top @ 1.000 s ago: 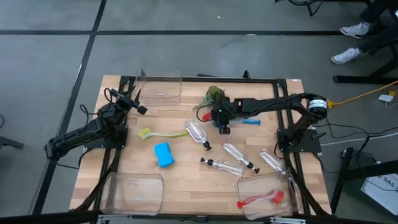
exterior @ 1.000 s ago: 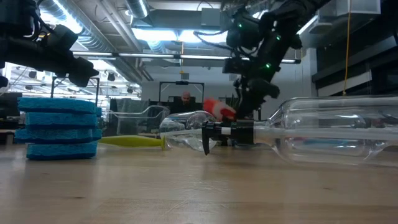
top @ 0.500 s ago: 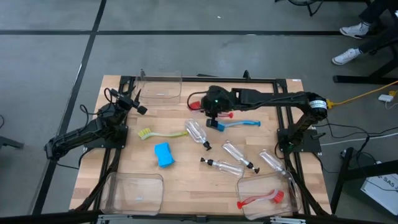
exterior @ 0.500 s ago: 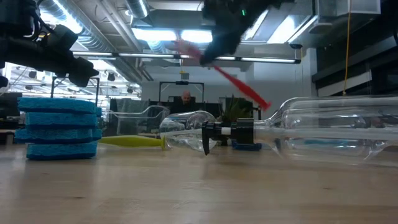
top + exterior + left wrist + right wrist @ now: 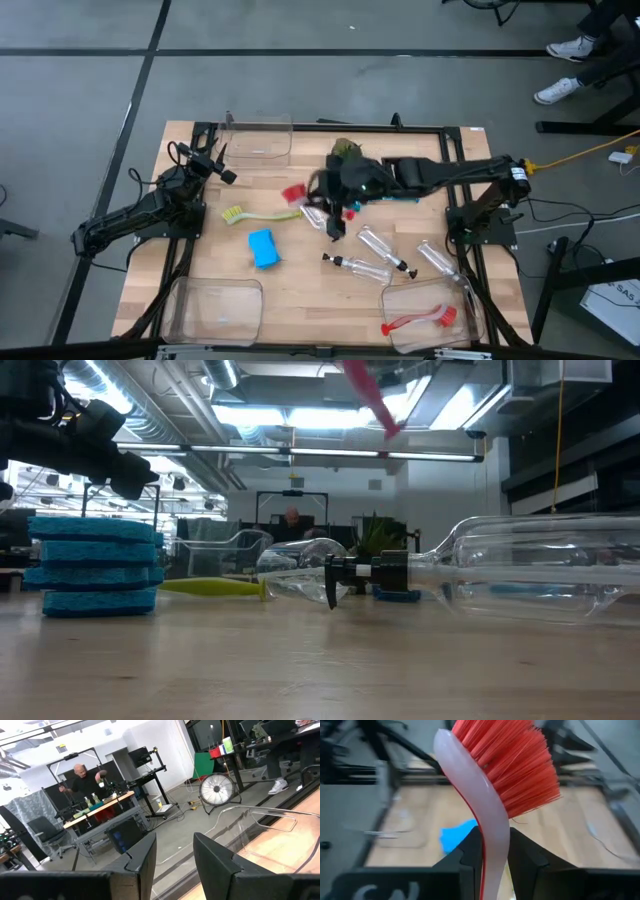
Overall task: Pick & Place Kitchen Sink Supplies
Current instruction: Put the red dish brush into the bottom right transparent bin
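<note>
Your right gripper (image 5: 489, 852) is clamped on the neck of the red brush (image 5: 505, 765), fingers pressed to either side of the pale handle just below the bristle head, and it carries the brush in the air over the middle of the table (image 5: 300, 285). From above, the red bristles (image 5: 293, 192) stick out ahead of the pincer toward the left arm's side, with the clear pump bottles (image 5: 318, 213) lying directly beneath and just beyond it, the blue sponge (image 5: 262, 247) farther out past the tip, and the yellow-green brush (image 5: 262, 214) flat on the wood beside that. The blue brush (image 5: 400, 197) lies behind the pincer, partly hidden under the arm. I judge the brush light and stiff in the handle, but smooth plastic, so this grip close to the head leaves the long tail free to swing; a hold nearer mid-handle would balance it better, and you should squeeze across the flat sides, not the rounded edge, to stop it twisting. The bristles are soft and will give if pressed. Your left gripper (image 5: 172, 857) waits off at its own table edge, fingers parted and holding nothing.
</note>
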Controlling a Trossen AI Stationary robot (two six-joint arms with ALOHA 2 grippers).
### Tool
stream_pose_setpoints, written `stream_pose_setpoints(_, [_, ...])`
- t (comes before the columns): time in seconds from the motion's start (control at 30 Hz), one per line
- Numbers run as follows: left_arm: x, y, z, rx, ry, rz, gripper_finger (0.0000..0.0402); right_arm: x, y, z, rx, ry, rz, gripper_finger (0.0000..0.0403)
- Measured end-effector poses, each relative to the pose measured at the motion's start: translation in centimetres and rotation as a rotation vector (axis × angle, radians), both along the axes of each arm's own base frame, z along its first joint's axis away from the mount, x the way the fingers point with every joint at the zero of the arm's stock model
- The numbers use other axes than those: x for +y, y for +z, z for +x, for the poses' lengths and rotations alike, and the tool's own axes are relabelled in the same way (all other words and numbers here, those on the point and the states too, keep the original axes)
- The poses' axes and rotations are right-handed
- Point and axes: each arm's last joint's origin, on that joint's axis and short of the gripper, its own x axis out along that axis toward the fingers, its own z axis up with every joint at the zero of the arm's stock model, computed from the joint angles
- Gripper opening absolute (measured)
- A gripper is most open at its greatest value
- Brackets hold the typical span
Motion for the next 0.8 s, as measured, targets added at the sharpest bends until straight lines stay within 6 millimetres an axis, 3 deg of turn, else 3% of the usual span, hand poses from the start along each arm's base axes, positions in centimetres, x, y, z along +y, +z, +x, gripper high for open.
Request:
stream_pose_setpoints(0.5, [0.0,0.0,0.0,0.000,0.000,0.000,0.0125,11.0,-0.2,-4.8,0.133,0.230,0.037,0.0069])
stream_pose_setpoints(0.8, [0.0,0.0,0.0,0.000,0.001,0.000,0.0125,16.6,-0.6,-8.9,0.157,0.242,-0.014,0.0069])
